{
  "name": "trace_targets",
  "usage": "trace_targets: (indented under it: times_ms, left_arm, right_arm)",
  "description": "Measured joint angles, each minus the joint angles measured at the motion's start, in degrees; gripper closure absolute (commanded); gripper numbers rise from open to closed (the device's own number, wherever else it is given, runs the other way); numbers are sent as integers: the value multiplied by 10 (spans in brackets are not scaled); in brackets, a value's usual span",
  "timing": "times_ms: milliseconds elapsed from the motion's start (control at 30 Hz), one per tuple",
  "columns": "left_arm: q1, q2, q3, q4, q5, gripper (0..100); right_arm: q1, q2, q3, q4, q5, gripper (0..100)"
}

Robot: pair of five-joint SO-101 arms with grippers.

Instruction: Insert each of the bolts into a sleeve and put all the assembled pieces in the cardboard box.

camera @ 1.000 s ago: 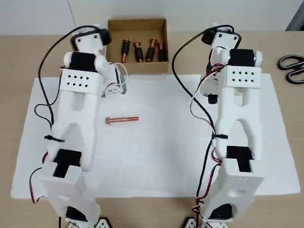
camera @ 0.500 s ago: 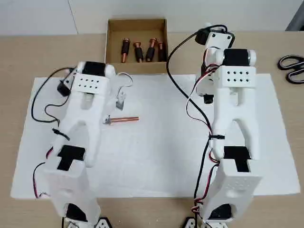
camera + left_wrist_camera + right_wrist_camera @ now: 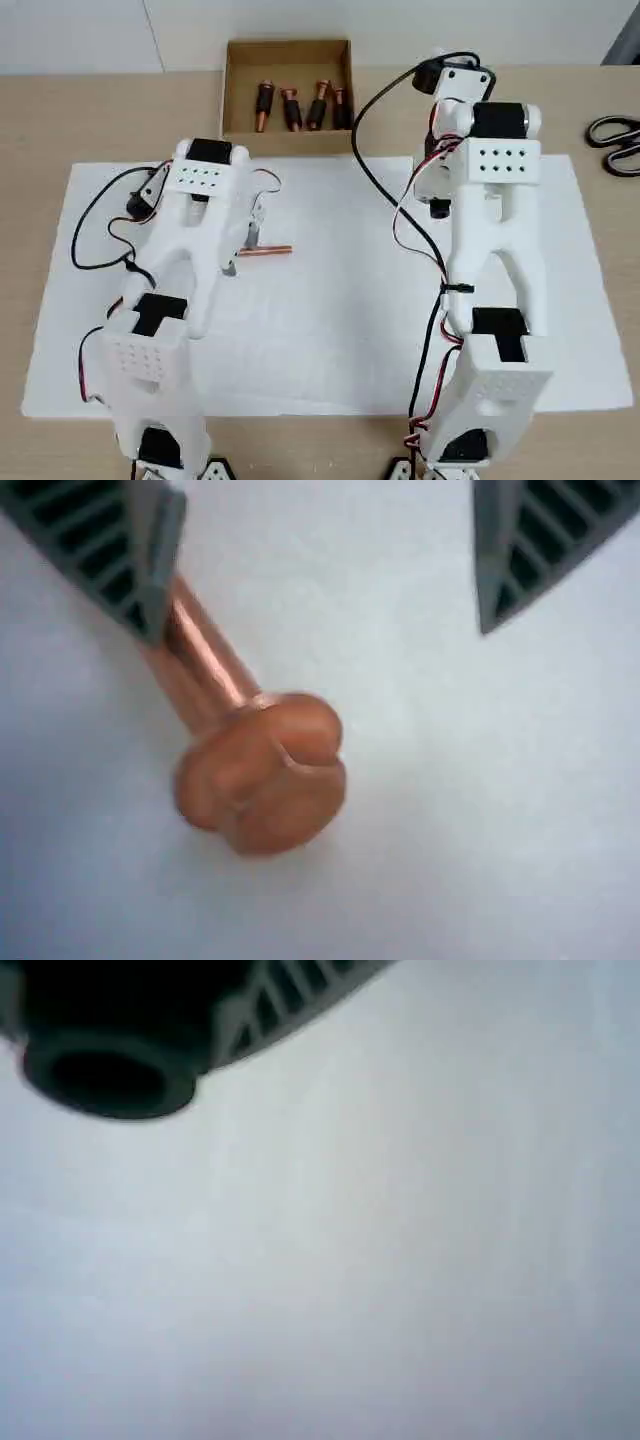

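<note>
Left tool (image 3: 318,620) is spread wide over the copper-coloured metal bolt (image 3: 255,770), which lies flat on the white foam sheet (image 3: 330,330), left of centre in the high view. From the left wrist, one grey ribbed finger (image 3: 150,570) sits over the shank at upper left, touching or just above it, I can't tell which. The other finger hangs well clear at upper right, so the bolt is off-centre in the opening.

The smart play, I'd say, is to shift sideways until the shank lies midway, then close gently behind the head so the bolt doesn't roll or skid. Keep it level for the mating.

Right tool (image 3: 438,200), right of centre, looks closed around a black cylindrical sleeve (image 3: 110,1075), with its open end showing. Four assembled pieces (image 3: 300,105) lie in the brown cardboard box (image 3: 228,90) at top centre, on the wooden bench (image 3: 60,110).
</note>
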Motion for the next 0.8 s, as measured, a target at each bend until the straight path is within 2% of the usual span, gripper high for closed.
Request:
trace_targets:
  times_ms: [467, 667, 800]
  left_arm:
    - [-3, 66, -42, -8, 2, 810]
    - [0, 71, -57, -5, 1, 926]
    - [2, 78, -67, -5, 2, 953]
  right_arm:
    - [-1, 0, 0, 0, 0, 995]
    - [-1, 0, 0, 0, 0, 995]
    - [-1, 0, 0, 0, 0, 995]
